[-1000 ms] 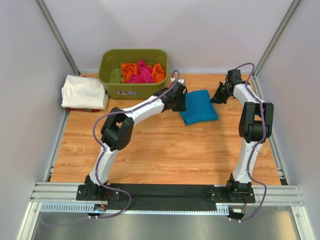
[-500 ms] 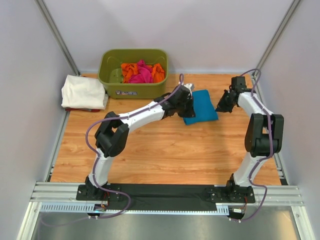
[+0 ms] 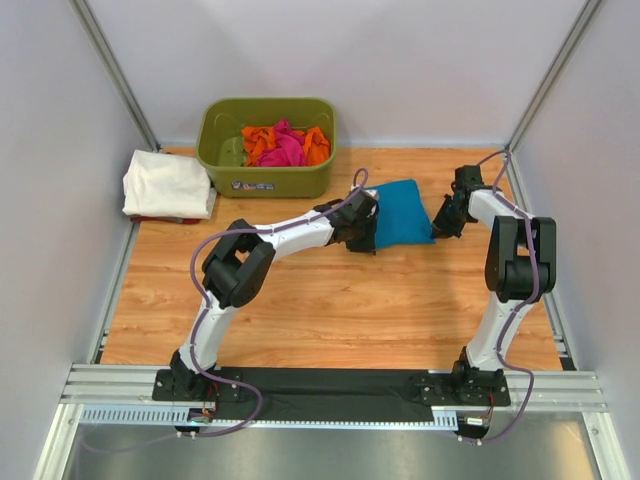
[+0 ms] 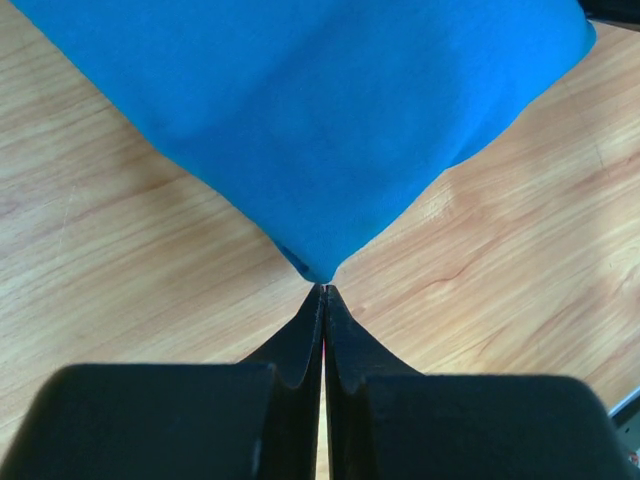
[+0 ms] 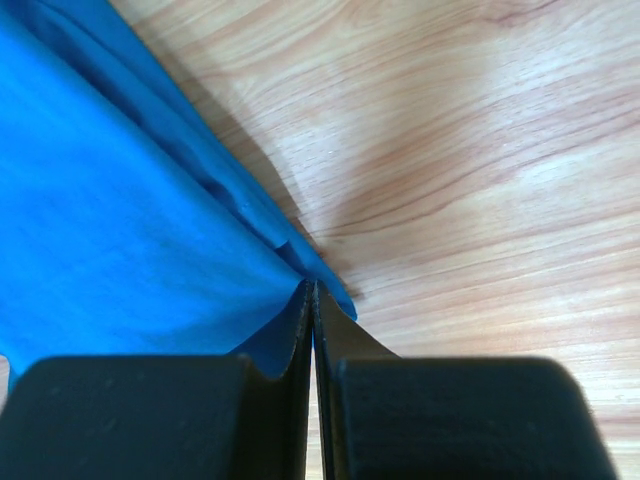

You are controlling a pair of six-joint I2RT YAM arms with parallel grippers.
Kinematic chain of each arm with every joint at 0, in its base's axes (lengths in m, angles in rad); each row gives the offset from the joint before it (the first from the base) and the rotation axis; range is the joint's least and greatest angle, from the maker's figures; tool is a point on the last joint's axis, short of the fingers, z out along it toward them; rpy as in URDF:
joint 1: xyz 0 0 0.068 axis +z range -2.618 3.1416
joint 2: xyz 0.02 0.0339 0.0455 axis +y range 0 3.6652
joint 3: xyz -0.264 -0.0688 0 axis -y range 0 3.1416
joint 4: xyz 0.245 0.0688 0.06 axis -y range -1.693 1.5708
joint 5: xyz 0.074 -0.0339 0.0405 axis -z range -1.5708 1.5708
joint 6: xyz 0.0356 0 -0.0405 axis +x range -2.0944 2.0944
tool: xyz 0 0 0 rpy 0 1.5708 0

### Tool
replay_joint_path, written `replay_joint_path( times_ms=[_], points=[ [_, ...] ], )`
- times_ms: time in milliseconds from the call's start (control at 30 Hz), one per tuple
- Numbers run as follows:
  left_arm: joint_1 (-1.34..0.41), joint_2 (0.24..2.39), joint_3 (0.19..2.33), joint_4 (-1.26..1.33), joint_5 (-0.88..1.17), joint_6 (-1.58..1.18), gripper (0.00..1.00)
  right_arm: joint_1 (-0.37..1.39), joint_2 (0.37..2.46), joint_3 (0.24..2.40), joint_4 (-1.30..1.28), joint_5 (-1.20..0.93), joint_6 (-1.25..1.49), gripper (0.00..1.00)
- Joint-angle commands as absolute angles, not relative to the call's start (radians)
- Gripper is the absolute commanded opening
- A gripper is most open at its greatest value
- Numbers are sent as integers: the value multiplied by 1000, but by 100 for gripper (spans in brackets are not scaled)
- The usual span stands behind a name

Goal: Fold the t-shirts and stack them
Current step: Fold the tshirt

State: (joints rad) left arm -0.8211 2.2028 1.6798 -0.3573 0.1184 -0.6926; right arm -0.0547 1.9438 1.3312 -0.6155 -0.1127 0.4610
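One teal-blue t-shirt, folded down to a compact pad, sits toward the far right of the desk, and I have it by two corners. My left claw holds its near-left corner. In the left wrist view the two fingers are pressed tight together, and the cloth is drawn to a point that ends right at the tips of the claw. My right claw has the right-hand edge. From the right wrist camera the fingers are likewise pressed together at the claw, with a fold of the blue cloth running in between them and layered edges showing beside it. The shirt spans the gap between the two claws. I cannot tell from these views whether its middle rests on the wood or hangs just off it.

Further out, a white t-shirt lies folded at the far-left corner of the desk, well apart from the blue one, with a thin red edge showing under its near side. Just beside it stands an olive-green tub, holding a pink t-shirt and an orange t-shirt bunched together. A small pale label sits on the tub's front wall, too small for me to read.
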Motion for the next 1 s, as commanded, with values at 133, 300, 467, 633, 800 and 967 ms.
replay_joint_path(
  times_ms=[133,300,467,633,800,967],
  points=[
    [-818,2100,1629,-406,164,-649,0,-51,1893,1348,-635,-123,445,0],
    [-815,1953,1669,-417,132,-630,0,-51,1799,1419,-661,-158,451,0],
    [-813,2046,1787,-399,95,-650,0,-46,1789,1479,-618,-215,466,0],
    [-811,2141,1796,-318,100,-684,0,-29,1871,1506,-569,-250,483,0],
    [-811,2194,1729,-259,101,-652,0,-15,1953,1519,-508,-259,479,0],
    [-807,2238,1709,-316,52,-578,0,-14,2057,1588,-555,-241,457,0]
  ],
)
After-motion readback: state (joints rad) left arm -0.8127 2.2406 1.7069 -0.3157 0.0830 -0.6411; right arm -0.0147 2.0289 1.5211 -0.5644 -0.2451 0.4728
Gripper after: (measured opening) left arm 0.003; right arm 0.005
